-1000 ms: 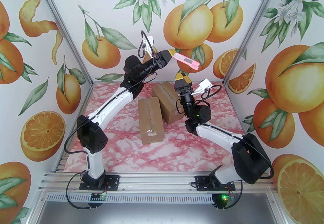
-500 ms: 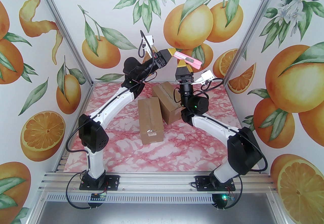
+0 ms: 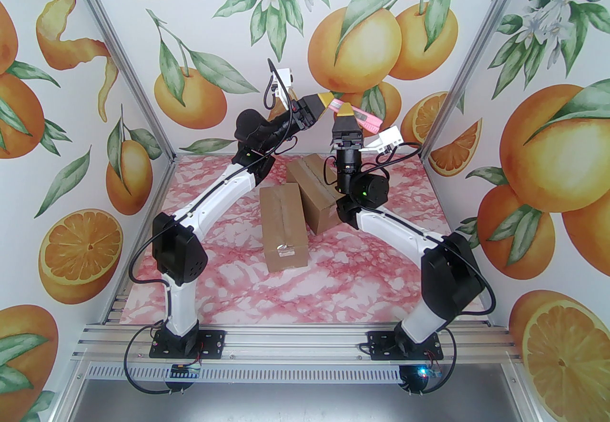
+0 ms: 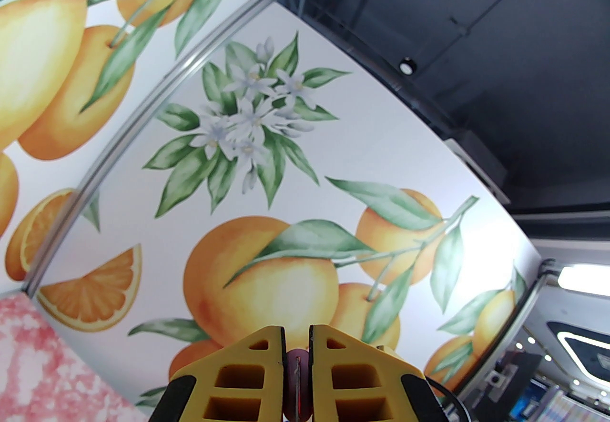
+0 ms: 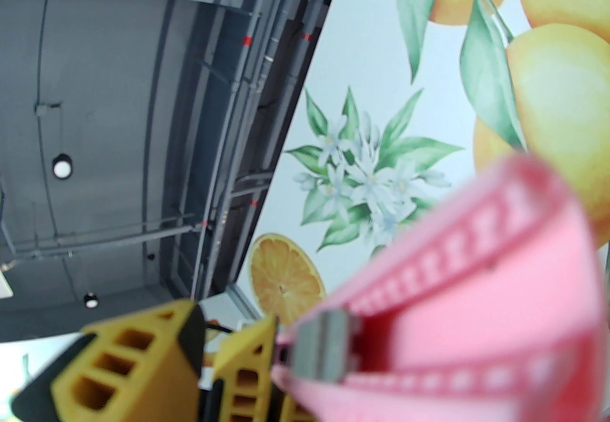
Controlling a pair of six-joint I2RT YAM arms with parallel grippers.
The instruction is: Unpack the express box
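Two brown cardboard express boxes lie taped shut on the pink marbled table: the near box [image 3: 283,225] and the far box [image 3: 312,191], which is partly behind my right arm. My left gripper [image 3: 329,101] is raised high at the back, shut on one end of a pink utility knife [image 3: 369,122]. In the left wrist view its fingers [image 4: 267,363] pinch the knife [image 4: 298,372]. My right gripper [image 3: 344,111] points up at the knife's middle. Its jaws stand apart. In the right wrist view the blurred knife [image 5: 476,306] lies right of my visible finger [image 5: 133,363], with a gap between them.
Orange-print walls [image 3: 305,29] close in the back and both sides, with aluminium posts at the corners. The arm bases sit on the rail [image 3: 295,344] at the near edge. Both grippers hover well above the boxes.
My right gripper has risen and moved up to the knife, its jaws narrowing. The left gripper keeps hold of the knife and has barely shifted. The boxes have not moved.
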